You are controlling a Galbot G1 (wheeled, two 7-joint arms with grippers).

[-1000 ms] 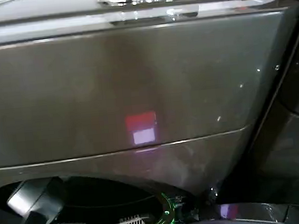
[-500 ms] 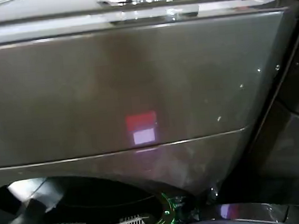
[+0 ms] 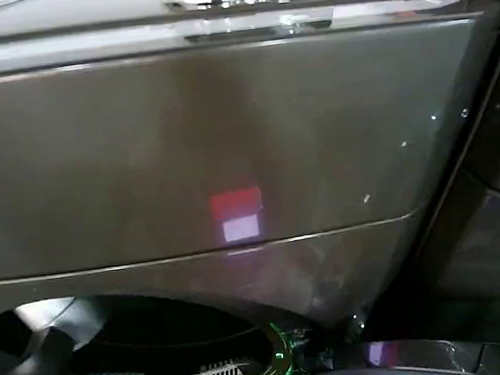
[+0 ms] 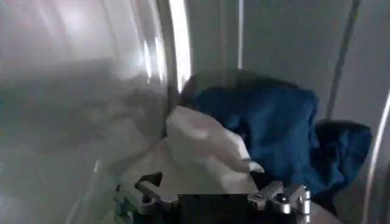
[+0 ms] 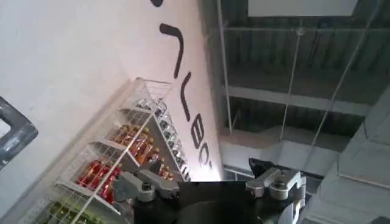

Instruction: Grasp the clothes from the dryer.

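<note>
While the dryer fills your head view with its bronze front panel and the dark porthole sits at the lower left of that frame, your left arm reaches into the opening there. In the left wrist view the left gripper sits at the bottom centre with its fingers spread apart, pinching nothing yet. The clothes lie just beyond it, at the centre and right of that frame: a white piece nearest the fingertips, the dark blue piece heaped behind and to the right against the drum wall.

By this reading you are at the approach; the closing on the fabric and the pull out are left to do. The bundle has no clear heading; its long axis runs roughly from lower left to upper right of the wrist frame.

Your right gripper waits spread and empty, aimed up at a wall and ceiling.
</note>
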